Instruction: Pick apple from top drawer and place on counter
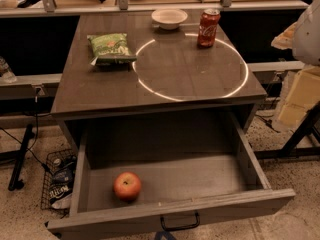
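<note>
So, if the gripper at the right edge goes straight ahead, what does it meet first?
Hard to say; the gripper shows at the right edge, beside the cabinet, so its heading is uncertain.

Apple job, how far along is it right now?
Done: the top drawer stands pulled open. In hand: nothing yet; the apple lies on the drawer floor near its front left, untouched. The gripper shows at the right edge, beside the cabinet. Left: grasp the apple, lift it out, set it on the counter.
</note>
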Robot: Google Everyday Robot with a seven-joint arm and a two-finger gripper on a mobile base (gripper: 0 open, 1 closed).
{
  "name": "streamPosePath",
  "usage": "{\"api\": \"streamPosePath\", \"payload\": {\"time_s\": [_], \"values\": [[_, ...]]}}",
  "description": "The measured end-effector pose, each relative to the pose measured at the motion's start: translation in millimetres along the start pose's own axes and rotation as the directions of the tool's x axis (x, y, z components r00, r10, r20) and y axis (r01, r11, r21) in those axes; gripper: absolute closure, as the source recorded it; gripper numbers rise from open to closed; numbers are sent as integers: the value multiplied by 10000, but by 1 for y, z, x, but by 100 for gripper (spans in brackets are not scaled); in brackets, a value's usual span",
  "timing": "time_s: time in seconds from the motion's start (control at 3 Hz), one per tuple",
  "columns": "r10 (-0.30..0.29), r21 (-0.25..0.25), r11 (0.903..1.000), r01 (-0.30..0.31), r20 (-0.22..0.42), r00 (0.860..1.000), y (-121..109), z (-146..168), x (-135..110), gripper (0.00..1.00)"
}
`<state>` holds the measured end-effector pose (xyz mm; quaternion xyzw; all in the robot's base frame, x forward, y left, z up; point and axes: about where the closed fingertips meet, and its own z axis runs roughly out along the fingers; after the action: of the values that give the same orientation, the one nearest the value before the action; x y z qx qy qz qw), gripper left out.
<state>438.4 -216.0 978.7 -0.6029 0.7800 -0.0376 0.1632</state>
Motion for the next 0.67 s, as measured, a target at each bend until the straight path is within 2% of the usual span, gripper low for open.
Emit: {"api": "streamPosePath", "payload": {"time_s": [0.33,0.67], "values": [[0,0,10000,0,0,10000,0,0,0,0],[19,-312,9995,-4,497,9988,4,22,4,0]]}}
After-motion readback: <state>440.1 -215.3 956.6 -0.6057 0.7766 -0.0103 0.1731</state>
